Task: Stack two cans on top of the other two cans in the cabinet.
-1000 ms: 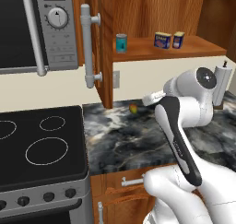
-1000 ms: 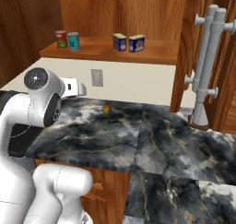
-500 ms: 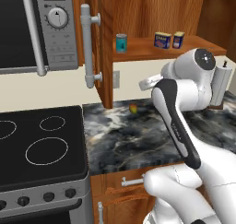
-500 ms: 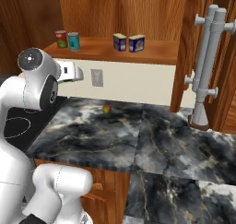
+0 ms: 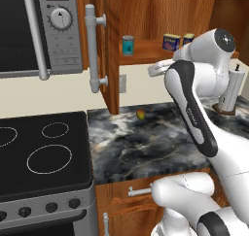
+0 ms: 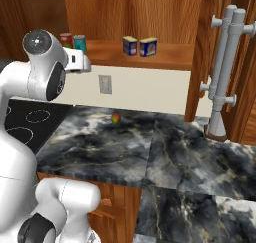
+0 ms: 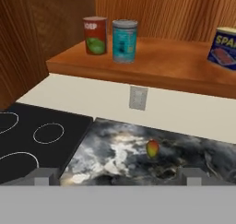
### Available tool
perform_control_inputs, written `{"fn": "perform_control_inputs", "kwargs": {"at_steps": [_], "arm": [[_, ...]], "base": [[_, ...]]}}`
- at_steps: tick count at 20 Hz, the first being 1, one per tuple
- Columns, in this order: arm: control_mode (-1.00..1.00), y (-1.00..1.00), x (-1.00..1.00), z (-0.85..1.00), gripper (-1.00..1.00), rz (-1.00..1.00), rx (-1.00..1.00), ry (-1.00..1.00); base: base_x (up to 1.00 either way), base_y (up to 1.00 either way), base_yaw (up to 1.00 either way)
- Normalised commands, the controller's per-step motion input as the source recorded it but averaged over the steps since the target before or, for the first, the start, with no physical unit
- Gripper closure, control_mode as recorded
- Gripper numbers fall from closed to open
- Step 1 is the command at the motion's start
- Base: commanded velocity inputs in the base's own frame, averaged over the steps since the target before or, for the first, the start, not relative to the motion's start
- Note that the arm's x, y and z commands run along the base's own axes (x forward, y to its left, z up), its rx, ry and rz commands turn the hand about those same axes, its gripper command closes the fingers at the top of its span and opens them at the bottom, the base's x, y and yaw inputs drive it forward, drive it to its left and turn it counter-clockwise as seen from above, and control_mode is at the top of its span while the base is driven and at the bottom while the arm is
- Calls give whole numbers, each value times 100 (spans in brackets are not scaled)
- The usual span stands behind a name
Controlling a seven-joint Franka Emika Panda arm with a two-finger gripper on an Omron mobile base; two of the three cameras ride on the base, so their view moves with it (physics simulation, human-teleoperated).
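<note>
In the left base view, the cabinet [image 5: 146,16] stood open above the counter [image 5: 146,138], a teal can [image 5: 128,45] near the shelf's front edge and two blue tins [image 5: 171,42] further along the board, partly behind the white arm.

In the right base view, a red can [image 6: 65,39] and the teal can stood side by side at one end of the shelf, the two blue tins together, well apart from them. The door's handle [image 6: 223,72] hung at the far side.

In the hand view, the gripper [image 7: 118,176] was spread wide and empty, below the shelf. The cans looked rigid, smooth, probably slippery; a mid-height grasp seemed safest. Headroom above the shelf appeared ample.
</note>
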Motion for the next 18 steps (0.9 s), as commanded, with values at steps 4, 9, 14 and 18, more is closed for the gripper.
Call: {"fn": "perform_control_inputs", "kwargs": {"at_steps": [4,9,14,18], "arm": [[-100,2,34,23,-100,1,5,-1],[-100,8,39,20,-100,0,0,0],[-100,6,42,14,-100,0,0,0],[-100,1,43,4,-100,0,0,0]], "base": [[0,0,0],[0,0,0],[0,0,0],[0,0,0]]}}
